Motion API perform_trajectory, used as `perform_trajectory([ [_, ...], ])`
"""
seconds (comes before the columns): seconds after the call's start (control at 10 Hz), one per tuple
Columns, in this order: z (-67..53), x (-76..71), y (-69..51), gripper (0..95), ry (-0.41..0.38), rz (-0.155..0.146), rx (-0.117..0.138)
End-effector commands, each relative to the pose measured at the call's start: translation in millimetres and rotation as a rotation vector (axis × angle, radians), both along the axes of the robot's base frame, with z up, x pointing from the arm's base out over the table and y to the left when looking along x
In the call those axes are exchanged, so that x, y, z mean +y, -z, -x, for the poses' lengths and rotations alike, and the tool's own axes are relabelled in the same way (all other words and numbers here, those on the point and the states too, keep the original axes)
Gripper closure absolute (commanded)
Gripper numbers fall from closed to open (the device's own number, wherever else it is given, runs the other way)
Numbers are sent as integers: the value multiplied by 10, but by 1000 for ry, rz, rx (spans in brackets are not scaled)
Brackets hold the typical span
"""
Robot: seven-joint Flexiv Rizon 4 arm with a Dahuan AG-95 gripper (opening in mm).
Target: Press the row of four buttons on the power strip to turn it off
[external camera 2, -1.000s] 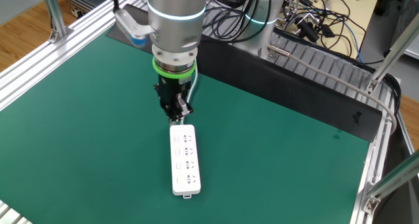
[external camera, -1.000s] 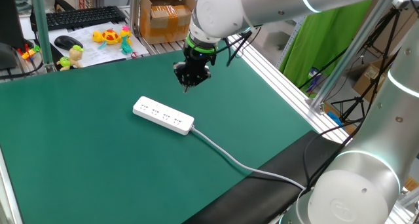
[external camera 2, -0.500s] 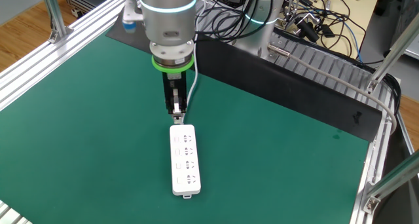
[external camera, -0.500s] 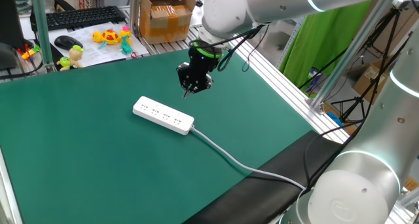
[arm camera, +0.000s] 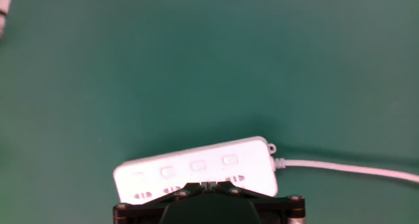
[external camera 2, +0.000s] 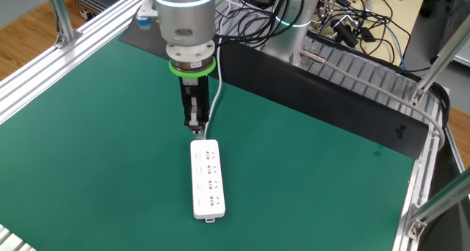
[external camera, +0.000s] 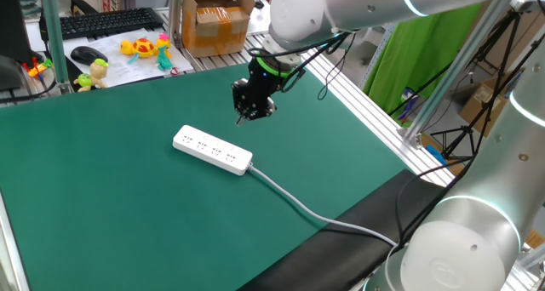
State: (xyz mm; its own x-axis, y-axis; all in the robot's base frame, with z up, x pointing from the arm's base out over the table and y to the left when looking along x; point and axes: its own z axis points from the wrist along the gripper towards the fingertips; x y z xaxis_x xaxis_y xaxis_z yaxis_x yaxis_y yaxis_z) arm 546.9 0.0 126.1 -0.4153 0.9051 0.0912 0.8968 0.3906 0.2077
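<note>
The white power strip (external camera: 213, 150) lies flat on the green mat, its thick cable (external camera: 298, 208) running off toward the table's near right edge. In the other fixed view the power strip (external camera 2: 206, 179) points away from the arm. My gripper (external camera 2: 194, 125) hangs well above the strip's cable end, touching nothing. The hand view shows the power strip (arm camera: 196, 168) just ahead of my gripper (arm camera: 208, 184), whose fingertips meet, so it is shut and empty. The row of four buttons (arm camera: 196, 165) shows as small rounded squares along the strip's top.
A black keyboard (external camera: 102, 22), a mouse (external camera: 87, 54), toys (external camera: 145, 47) and a cardboard box (external camera: 213, 23) sit past the mat's far edge. Aluminium rails (external camera 2: 44, 67) border the mat, and loose cables (external camera 2: 352, 23) lie behind the arm's base.
The wrist has turned about its axis and the arm has shifted slightly back from the strip's cable end. The strip has not moved, and the fingers stayed shut.
</note>
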Motion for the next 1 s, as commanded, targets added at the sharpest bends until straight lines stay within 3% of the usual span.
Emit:
perform_trajectory([
  [0.1,-100,-22,6,950,86,59,14],
  [0.3,-135,-28,24,950,116,78,21],
  [0.9,-180,-32,89,950,226,66,35],
  [1.0,-191,-32,107,950,266,83,35],
])
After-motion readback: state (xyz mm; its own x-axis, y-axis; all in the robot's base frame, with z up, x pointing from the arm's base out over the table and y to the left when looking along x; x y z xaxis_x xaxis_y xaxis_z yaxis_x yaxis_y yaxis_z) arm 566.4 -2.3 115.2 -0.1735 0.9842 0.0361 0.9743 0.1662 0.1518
